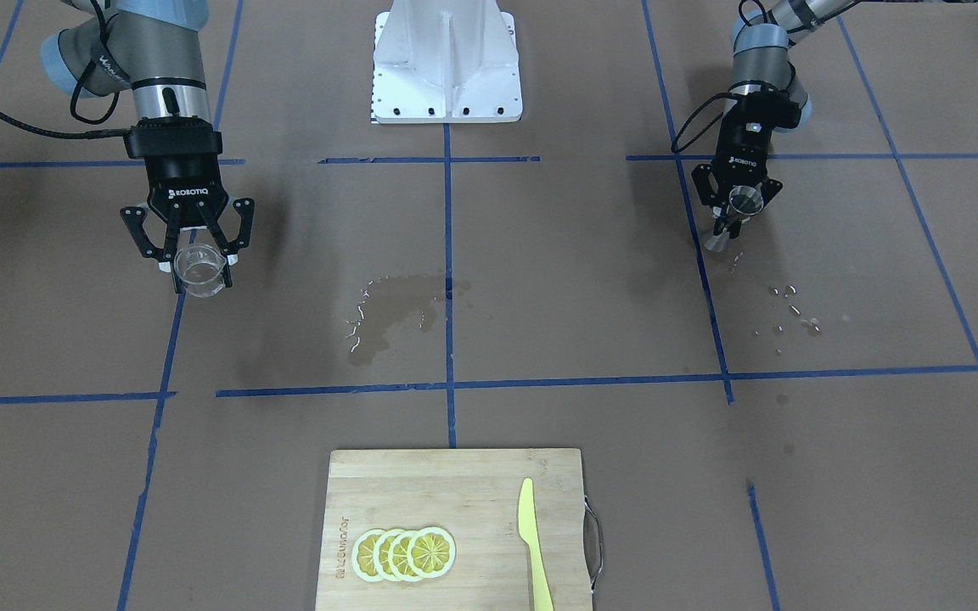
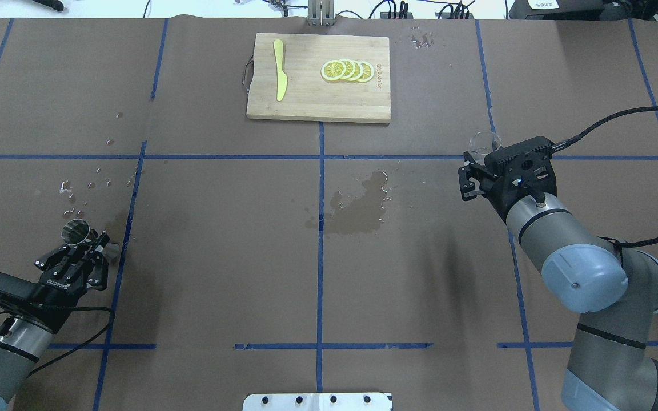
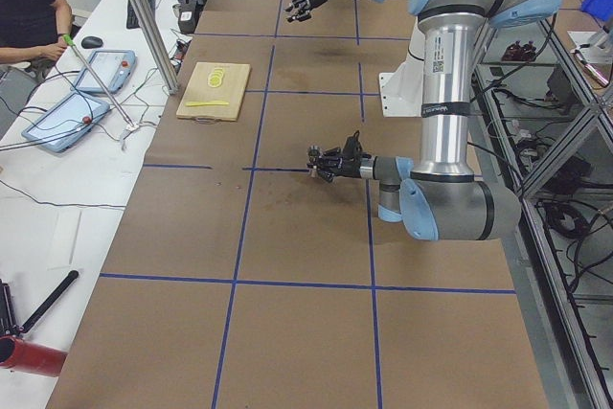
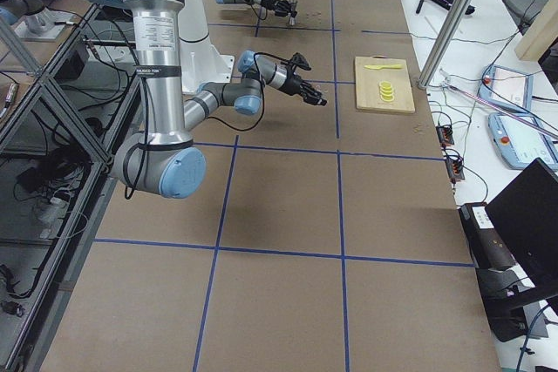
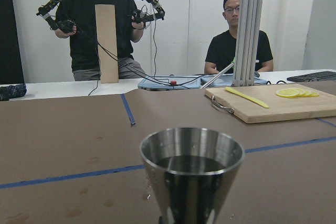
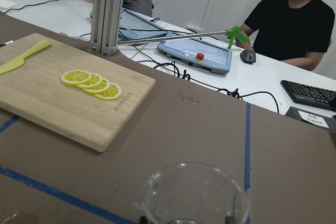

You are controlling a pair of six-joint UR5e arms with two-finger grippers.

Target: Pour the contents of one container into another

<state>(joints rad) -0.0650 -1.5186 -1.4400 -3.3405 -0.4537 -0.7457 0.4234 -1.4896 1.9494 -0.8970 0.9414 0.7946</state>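
Right tool [image 1: 200, 261] is clamped on the glass cup [image 1: 200, 276] at frame left, and it looks empty. Left tool [image 1: 735, 219] clamps the jigger [image 1: 745, 202] upper right, liquid seemingly inside. Both well apart, so pour's probably done, only set-down left.

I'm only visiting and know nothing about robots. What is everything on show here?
Small clear glass cup: one, colourless, in the right gripper.
Grey steel hourglass-shaped jigger: one, in the left gripper.
Wooden cutting board: one, light brown, at the table edge opposite the robot.
Lemon slices: four, yellow, overlapping on the board.
Plastic knife: one, yellow-green, on the board.
Wet patch: one, dark, at the table centre.
People: two, in black shirts, one seated, one standing.
Right gripper: black, shut on the cup.
Left gripper: black, shut on the jigger.
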